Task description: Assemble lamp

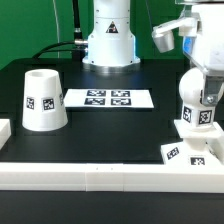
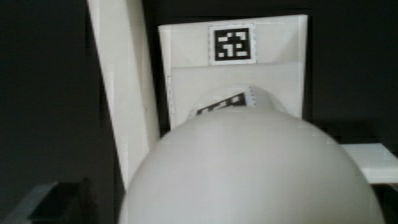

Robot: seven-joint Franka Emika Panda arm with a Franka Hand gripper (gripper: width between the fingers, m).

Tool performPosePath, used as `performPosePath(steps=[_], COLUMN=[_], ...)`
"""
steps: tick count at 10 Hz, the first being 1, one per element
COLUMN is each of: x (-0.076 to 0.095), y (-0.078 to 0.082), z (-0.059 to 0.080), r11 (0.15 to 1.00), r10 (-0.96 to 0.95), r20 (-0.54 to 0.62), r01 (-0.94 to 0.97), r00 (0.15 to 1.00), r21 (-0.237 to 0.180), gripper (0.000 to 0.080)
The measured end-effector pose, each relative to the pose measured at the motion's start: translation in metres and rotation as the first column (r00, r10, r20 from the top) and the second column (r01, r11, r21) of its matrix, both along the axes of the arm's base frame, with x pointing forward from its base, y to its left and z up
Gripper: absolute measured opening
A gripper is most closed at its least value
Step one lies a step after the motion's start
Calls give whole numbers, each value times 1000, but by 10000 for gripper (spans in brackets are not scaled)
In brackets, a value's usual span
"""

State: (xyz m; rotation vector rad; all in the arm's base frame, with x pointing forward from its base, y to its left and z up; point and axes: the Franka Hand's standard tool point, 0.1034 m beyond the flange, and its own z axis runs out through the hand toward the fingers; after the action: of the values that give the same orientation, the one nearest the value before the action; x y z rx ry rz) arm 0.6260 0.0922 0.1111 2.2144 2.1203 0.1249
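Observation:
The round-topped white bulb [image 1: 195, 103] stands upright over the low square base [image 1: 190, 148] at the exterior view's right, near the front wall. It rests on the base. My gripper [image 1: 205, 92] comes down from above and is open around the bulb's upper part. In the wrist view the bulb [image 2: 240, 165] fills the near field with my fingers at the lower corners; beyond it lies the base [image 2: 231, 70] with its tag. The tapered shade [image 1: 44, 98] stands apart at the exterior view's left.
The marker board [image 1: 108, 98] lies flat at mid table in front of the robot's pedestal [image 1: 108, 40]. A low white wall [image 1: 100, 176] runs along the front edge and shows in the wrist view [image 2: 119, 90] beside the base.

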Motion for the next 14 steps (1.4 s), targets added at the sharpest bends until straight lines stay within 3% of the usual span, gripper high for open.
performPosePath(steps=[3,4,8,11,14], x=[1,1,1,2,5], y=[0,-1,-2,-7,-4], z=[0,0,0,0,0], r11=[999,999,1000,929,779], r10=[51,47,-25,-364,-619], r20=[3,2,1,-10,-19], r01=[-51,-47,25,364,616], r00=[999,999,1000,931,785], r21=[-7,-7,5,67,116], gripper=[699,581,577,577,578])
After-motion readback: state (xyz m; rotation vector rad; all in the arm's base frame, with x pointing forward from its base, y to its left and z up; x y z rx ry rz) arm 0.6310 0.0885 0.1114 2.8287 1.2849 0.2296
